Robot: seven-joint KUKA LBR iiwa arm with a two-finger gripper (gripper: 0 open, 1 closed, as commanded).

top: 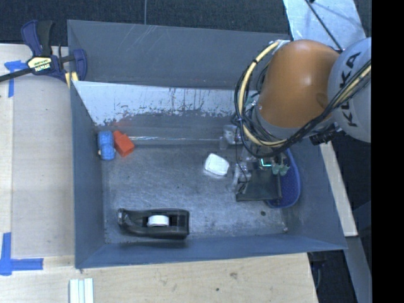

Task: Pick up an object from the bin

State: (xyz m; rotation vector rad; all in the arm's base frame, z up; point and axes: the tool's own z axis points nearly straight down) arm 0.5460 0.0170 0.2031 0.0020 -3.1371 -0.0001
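Black tape dispenser (154,223): lies flat at 7 o'clock on the bin floor, close to the near wall, with a white roll (158,220) in its middle.
Grey metal bin (189,62): scuffed floor, sloping walls, few things lying well apart.
End effector (255,185): a dark block low over the floor at 3 o'clock; whether it is apart or together I cannot tell, and nothing shows clamped in it.
Blue oval thing (290,185): flat on the floor at 3 o'clock beside the right wall, partly covered by the end effector, which stands over its 9 o'clock edge.
White lump (216,165): small and rounded, just right of the bin's centre, near the end effector at its 10 o'clock, apart from it.
Orange block (124,143): at 10 o'clock by the far wall's foot, touching the blue cylinder.
Blue cylinder (105,145): just at 9 o'clock of the orange block.
Orange cover (298,81): rounded dome on the wrist at 2 o'clock, with looped cables (243,93) round it.
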